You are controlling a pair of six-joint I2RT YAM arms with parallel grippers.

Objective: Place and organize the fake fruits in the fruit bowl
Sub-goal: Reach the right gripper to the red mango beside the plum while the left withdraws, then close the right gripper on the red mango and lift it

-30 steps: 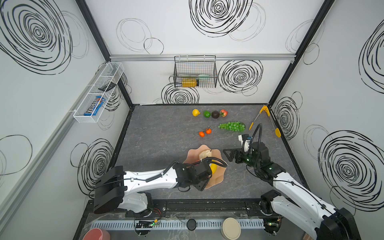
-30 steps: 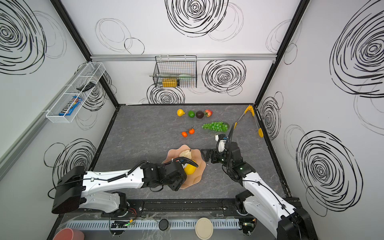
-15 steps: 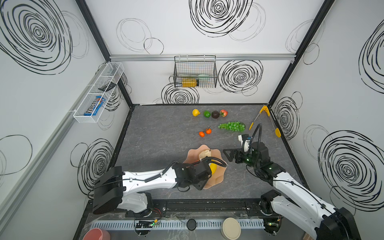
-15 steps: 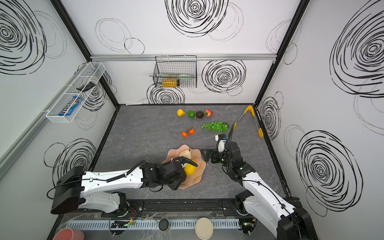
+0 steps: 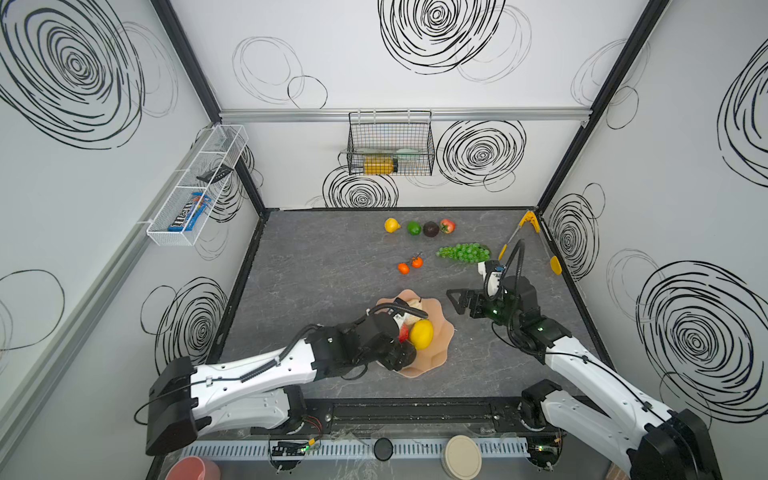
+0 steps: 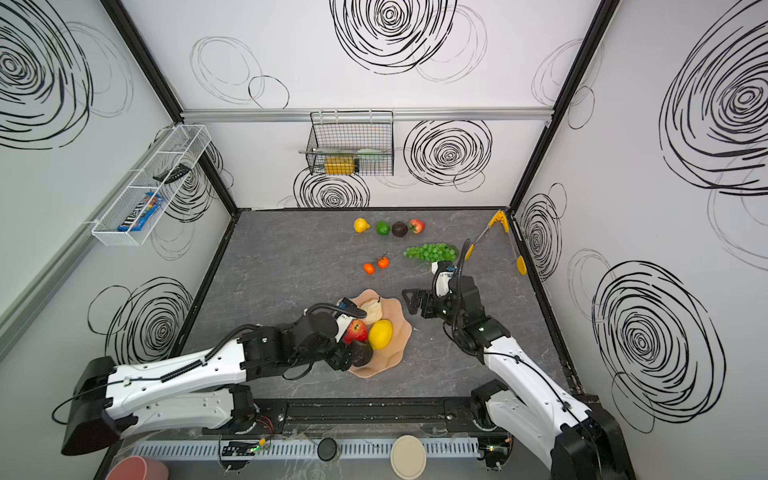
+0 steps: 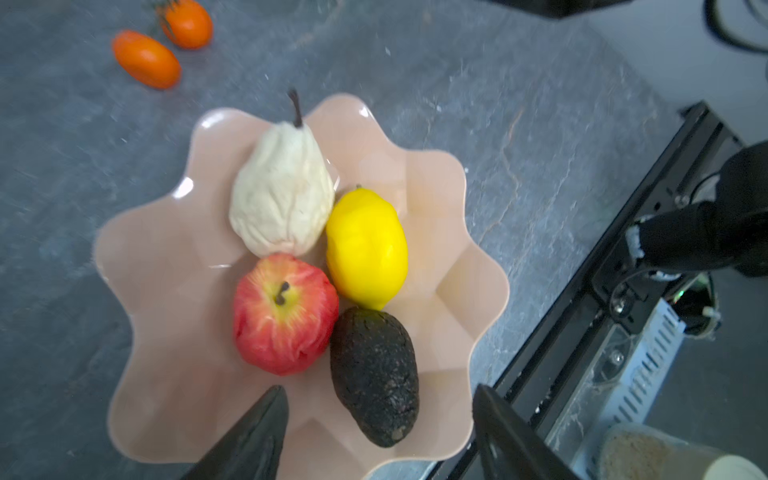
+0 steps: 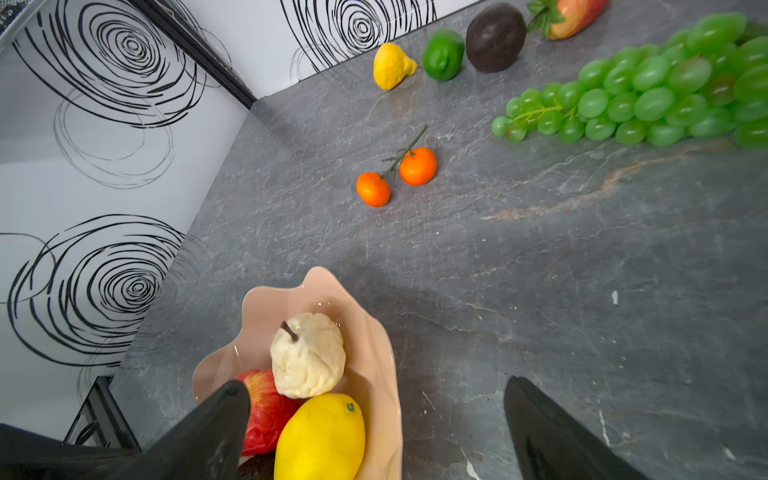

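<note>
Left gripper (image 7: pixel 376 419) wide over bowl (image 7: pixel 465 266), avocado (image 7: pixel 374 374) between jaws, unclamped | right gripper (image 8: pixel 376 419) wide, empty | grapes (image 5: pixel 463 252), oranges (image 5: pixel 410 265) far | tongs (image 5: pixel 517 235) far-right

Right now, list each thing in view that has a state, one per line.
fruit bowl: upright, partly filled
pear: in bowl, on its side
apple: in bowl, stem up
avocado: in bowl, released
left hand: open
right hand: open, empty
grapes: on table
</note>
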